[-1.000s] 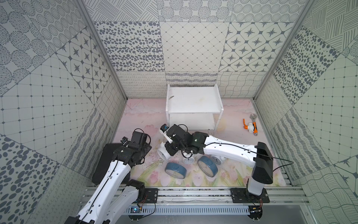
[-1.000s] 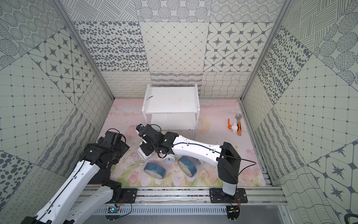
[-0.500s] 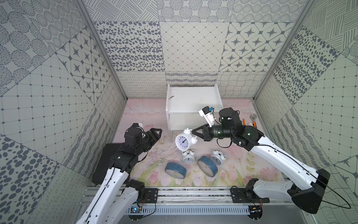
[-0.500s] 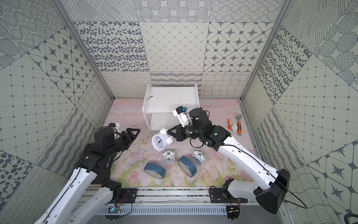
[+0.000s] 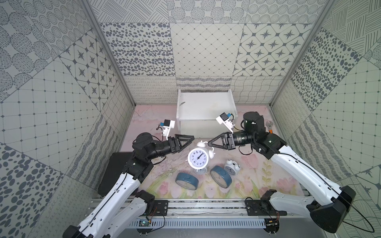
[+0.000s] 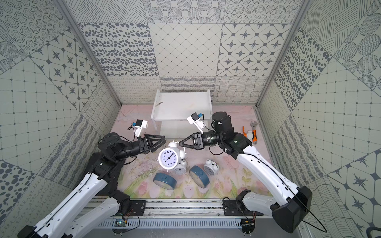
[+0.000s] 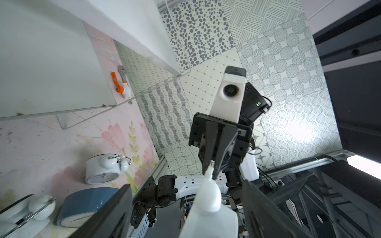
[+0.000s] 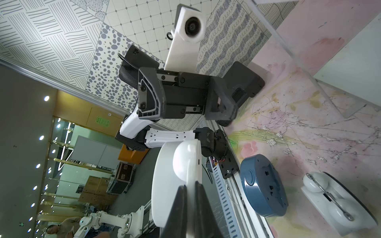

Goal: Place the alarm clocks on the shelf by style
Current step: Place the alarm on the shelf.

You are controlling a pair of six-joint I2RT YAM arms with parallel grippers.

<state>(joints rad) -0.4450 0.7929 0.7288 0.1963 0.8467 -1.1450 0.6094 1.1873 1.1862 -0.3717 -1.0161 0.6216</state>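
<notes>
The alarm clocks: in both top views my right gripper [image 5: 209, 143] pinches the top of one white twin-bell clock [image 5: 197, 158], lifted in front of the shelf [image 5: 206, 119]. My left gripper [image 5: 188, 142] gapes just beside it. Beneath lie two blue clocks [image 6: 165, 181] and two small white clocks [image 6: 210, 167], one partly hidden. In the left wrist view an orange-and-white tool [image 7: 120, 86] lies beyond the shelf. In the right wrist view my wide left jaws face the held clock.

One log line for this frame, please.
right hand: shut on white twin-bell clock, lifted | left hand: open, empty | shelf: no clocks visible | table: two blue clocks, two white clocks
</notes>
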